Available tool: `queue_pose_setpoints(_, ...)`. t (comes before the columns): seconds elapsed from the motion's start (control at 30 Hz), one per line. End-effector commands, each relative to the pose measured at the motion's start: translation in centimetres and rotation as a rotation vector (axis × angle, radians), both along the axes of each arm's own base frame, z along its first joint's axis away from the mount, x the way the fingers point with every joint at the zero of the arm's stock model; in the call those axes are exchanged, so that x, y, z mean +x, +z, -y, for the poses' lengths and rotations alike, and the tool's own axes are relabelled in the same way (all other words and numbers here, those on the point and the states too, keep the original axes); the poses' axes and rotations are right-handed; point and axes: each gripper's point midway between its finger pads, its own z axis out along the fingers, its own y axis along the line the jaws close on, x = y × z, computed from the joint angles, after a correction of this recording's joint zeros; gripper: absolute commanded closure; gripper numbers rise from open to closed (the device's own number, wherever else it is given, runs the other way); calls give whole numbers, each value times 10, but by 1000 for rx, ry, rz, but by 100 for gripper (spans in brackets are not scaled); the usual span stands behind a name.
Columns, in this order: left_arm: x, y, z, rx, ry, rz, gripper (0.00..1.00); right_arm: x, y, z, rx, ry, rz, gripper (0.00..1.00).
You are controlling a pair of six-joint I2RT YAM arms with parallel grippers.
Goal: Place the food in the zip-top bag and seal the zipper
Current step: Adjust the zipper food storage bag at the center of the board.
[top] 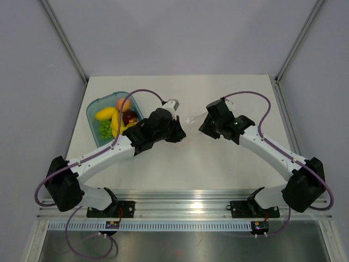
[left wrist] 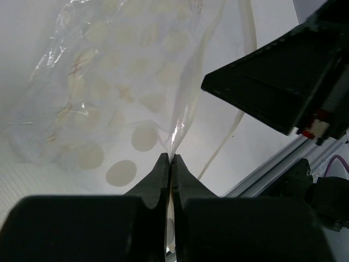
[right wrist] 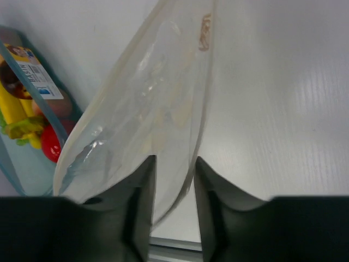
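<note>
The clear zip-top bag hangs above the table between my two grippers. My left gripper is shut on a thin edge of the bag. My right gripper stands open, jaws apart, with the bag's mouth edge and its zipper strip passing between the fingers, close to the right one. The food lies in the teal tray at the left: yellow banana, green grapes, red apple and peach. The bag holds no food.
The tray lies just left of and below the bag, with the apple and banana showing. The right gripper's black body is close to my left fingers. A metal rail runs along the near table edge.
</note>
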Motion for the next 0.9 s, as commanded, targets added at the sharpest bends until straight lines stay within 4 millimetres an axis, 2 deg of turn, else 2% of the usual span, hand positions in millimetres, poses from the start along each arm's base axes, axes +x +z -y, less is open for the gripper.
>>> queue_pose_setpoints(0.0,4,25,-8,-55,37,64,100,5,2,-14,53,18,10,70)
queue_pose_setpoints(0.07,7,27,-17,-46,73,73,100,4,4,-10,47,3,24,85)
queue_pose_setpoints(0.1,9,28,-22,-42,97,80,100,6,8,-9,42,8,43,100)
queue_pose_setpoints(0.17,11,32,-26,-41,108,112,97,9,20,-7,33,15,80,100)
queue_pose_setpoints(0.2,11,37,-24,-47,93,122,81,8,22,-5,22,16,81,100)
queue_pose_setpoints(0.27,10,34,-15,-25,40,110,73,11,35,-7,6,40,102,100)
queue_pose_setpoints(0.3,11,41,-10,-24,24,106,65,10,35,-6,-11,44,94,100)
queue_pose_setpoints(0.37,9,41,-2,-15,-21,88,60,10,44,-10,-24,67,110,100)
queue_pose_setpoints(0.4,8,34,3,3,-34,69,55,8,43,-10,-36,73,100,100)
queue_pose_setpoints(0.43,10,40,6,-4,-36,77,49,8,45,-10,-42,76,103,100)
queue_pose_setpoints(0.47,6,40,11,-18,-62,64,48,7,46,-10,-48,78,102,100)
queue_pose_setpoints(0.53,6,42,16,-38,-76,63,36,5,49,-10,-47,83,108,100)
queue_pose_setpoints(0.67,10,48,26,-46,-101,67,35,1,50,-7,-55,92,101,100)
queue_pose_setpoints(0.73,13,40,31,-22,-107,43,37,-1,50,-9,-57,106,97,100)
queue_pose_setpoints(0.8,17,41,35,-18,-104,36,43,-3,52,-9,-57,118,96,100)
queue_pose_setpoints(0.83,21,35,37,-4,-96,23,49,-4,52,-8,-60,121,96,100)
queue_pose_setpoints(0.87,25,41,41,-14,-91,27,67,-5,51,-7,-64,122,93,100)
